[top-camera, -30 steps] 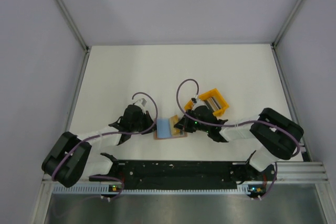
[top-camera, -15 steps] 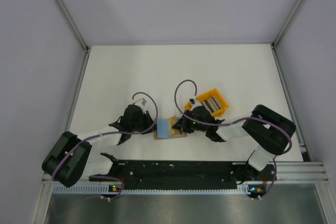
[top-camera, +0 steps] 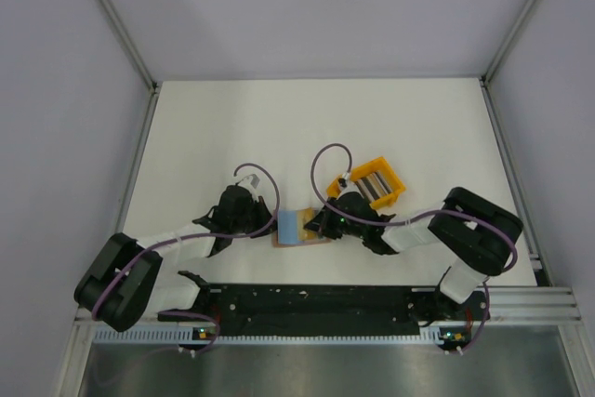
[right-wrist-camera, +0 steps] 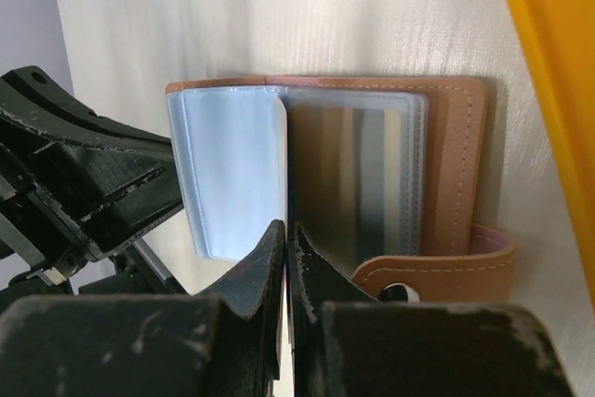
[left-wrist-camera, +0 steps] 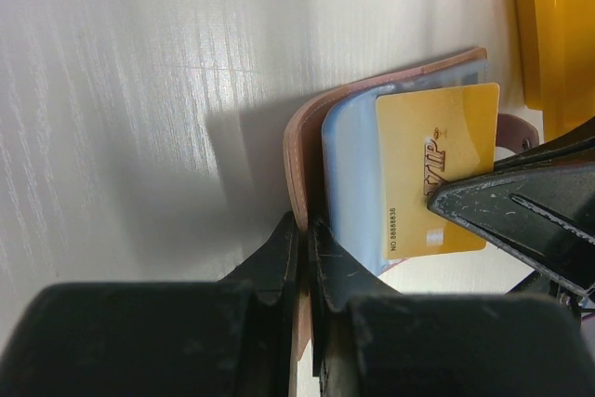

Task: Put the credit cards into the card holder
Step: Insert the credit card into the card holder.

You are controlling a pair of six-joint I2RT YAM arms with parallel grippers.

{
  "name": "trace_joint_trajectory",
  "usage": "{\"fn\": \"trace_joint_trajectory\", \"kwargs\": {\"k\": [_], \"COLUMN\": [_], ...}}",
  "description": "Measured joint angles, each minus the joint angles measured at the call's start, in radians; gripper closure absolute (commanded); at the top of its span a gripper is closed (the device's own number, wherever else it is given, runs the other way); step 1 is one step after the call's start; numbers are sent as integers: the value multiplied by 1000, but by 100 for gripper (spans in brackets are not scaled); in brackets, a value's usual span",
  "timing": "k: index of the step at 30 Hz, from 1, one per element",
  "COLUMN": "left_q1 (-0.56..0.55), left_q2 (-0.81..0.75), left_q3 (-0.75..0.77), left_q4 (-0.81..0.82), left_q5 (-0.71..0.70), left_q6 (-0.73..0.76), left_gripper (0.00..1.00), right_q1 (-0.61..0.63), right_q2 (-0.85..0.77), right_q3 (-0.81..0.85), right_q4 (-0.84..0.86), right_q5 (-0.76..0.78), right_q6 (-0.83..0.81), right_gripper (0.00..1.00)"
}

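Note:
The card holder (top-camera: 299,230) lies open on the table, tan leather (right-wrist-camera: 460,165) with clear bluish sleeves (right-wrist-camera: 232,174). My left gripper (left-wrist-camera: 305,225) is shut on the raised leather cover (left-wrist-camera: 299,151) at the holder's left side. My right gripper (right-wrist-camera: 286,228) is shut on a gold credit card (left-wrist-camera: 437,169), seen edge-on in the right wrist view. The card stands against the lifted sleeves (left-wrist-camera: 349,183); whether its edge is inside a pocket I cannot tell. More credit cards (top-camera: 374,180) stand in the yellow tray (top-camera: 394,194).
The yellow tray's wall (right-wrist-camera: 558,62) sits close to the holder's right edge. The holder's strap with its snap (right-wrist-camera: 437,276) lies by my right fingers. White walls and metal rails enclose the table; the arm bases' black bar (top-camera: 307,302) is at the near edge.
The right gripper has shifted slightly left with its card towards the sleeves. The blue sleeve patch looks narrower from above, standing more upright. The left gripper has held still.

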Motion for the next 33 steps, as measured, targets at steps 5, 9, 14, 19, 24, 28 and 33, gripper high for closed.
{"fn": "trace_joint_trajectory", "kwargs": {"k": [5, 9, 14, 19, 24, 28, 33], "left_q1": [0, 0, 0, 0, 0, 0, 0], "left_q2": [0, 0, 0, 0, 0, 0, 0], "left_q3": [0, 0, 0, 0, 0, 0, 0], "left_q4": [0, 0, 0, 0, 0, 0, 0], "left_q5": [0, 0, 0, 0, 0, 0, 0], "left_q6": [0, 0, 0, 0, 0, 0, 0], "left_gripper": [100, 100, 100, 100, 100, 100, 100], "right_q1": [18, 19, 19, 19, 19, 20, 21], "right_q2": [7, 31, 63, 76, 71, 51, 49], "right_q3": [0, 0, -6, -13, -22, -27, -27], "right_q4": [10, 42, 105, 141, 141, 119, 109], "right_q5": [14, 11, -5, -15, -14, -11, -11], "right_q6": [28, 55, 73, 77, 81, 82, 84], "right_gripper": [100, 100, 100, 100, 100, 100, 100]}}
